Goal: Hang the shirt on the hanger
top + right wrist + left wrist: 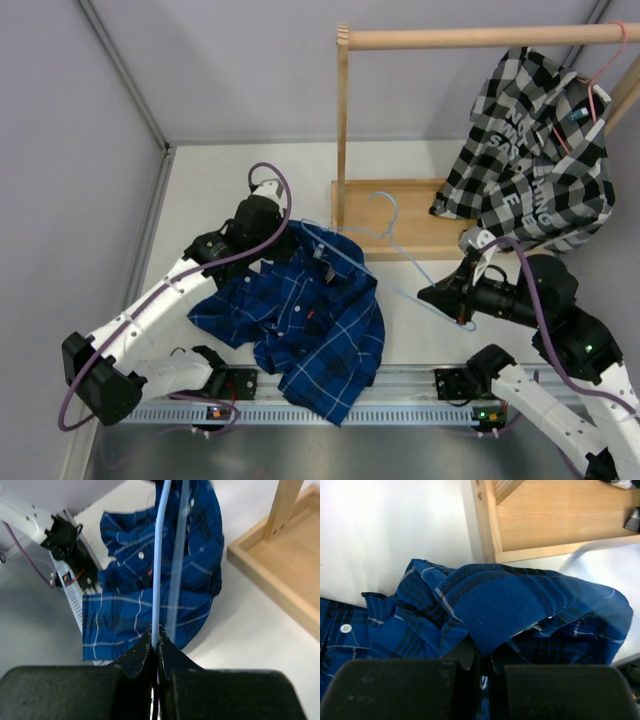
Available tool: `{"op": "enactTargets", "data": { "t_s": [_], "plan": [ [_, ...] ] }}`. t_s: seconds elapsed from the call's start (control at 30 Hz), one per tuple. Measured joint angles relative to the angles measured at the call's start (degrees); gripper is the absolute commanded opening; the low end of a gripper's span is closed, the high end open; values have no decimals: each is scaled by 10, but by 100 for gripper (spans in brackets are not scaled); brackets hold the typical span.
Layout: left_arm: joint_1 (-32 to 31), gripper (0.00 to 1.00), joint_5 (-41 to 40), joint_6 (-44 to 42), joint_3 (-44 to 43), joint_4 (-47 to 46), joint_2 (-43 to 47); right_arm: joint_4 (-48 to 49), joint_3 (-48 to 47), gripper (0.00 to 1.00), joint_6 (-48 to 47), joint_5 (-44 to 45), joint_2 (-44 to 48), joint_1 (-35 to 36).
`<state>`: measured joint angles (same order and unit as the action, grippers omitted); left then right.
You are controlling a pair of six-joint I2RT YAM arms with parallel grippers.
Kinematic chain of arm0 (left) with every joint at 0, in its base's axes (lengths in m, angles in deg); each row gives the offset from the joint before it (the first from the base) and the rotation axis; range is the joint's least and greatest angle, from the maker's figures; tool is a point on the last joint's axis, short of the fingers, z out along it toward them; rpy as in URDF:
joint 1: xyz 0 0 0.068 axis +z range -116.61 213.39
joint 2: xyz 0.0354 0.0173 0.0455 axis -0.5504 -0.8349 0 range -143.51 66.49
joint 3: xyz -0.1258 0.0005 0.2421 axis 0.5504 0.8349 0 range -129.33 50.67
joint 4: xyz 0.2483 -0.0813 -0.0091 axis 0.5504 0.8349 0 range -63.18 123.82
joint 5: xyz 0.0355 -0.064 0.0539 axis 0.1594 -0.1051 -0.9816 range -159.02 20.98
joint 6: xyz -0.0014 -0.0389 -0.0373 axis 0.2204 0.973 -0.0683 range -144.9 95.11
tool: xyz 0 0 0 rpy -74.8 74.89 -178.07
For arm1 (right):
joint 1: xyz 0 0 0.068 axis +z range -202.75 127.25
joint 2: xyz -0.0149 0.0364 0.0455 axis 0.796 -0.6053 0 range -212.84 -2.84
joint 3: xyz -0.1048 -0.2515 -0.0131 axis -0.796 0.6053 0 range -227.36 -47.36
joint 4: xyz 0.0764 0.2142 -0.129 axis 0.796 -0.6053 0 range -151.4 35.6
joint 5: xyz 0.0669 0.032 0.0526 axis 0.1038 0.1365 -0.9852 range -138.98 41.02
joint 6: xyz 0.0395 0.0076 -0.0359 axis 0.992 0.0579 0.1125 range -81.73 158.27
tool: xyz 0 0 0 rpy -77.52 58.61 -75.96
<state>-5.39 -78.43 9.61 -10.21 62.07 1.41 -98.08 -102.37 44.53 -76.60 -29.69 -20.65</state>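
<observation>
Looking down on the white desk [215, 185], the open room is at the far left, between the wall and the wooden rack base [405, 215], plus a bare strip to the right of the shirt [310, 320]. The shirt lies crumpled at the near middle, with its lower hem draped over the slotted rail [410, 382] at the near edge. Its collar end lies just in front of the rack base and upright post [343, 130]. A black-and-white checked shirt [535, 150] hangs on a pink hanger [603, 70] from the rack's bar at the far right, well apart from the blue shirt.

The left gripper [285, 238] sits at the shirt's far edge. In its wrist view the 2 fingers [470, 655] are pressed together on a thick fold of blue cloth near the collar, which stands up above the rest.

The hanger [412, 262] slants across the desk, its hook near the rack base and 1 end over the shirt. The right gripper [432, 293] is pinched tight on its thin light-blue wire, which runs straight out from the fingertips towards the shirt.
</observation>
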Motion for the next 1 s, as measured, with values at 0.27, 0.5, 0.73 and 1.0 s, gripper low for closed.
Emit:
{"op": "enactTargets", "data": {
  "t_s": [0.27,0.5,0.73,1.0],
  "plan": [
    [15,0,81,-17,-2,-22,-1,-37,59,0,14,-14,29,0],
    [16,0,113,-19,-2,-28,-2,-44,56,0,13,-6,31,0],
    [24,0,120,-22,-2,-38,-26,-74,20,0,8,17,49,0],
    [28,0,133,-22,-2,-40,-39,-89,16,0,6,23,51,0]
  ]
}}
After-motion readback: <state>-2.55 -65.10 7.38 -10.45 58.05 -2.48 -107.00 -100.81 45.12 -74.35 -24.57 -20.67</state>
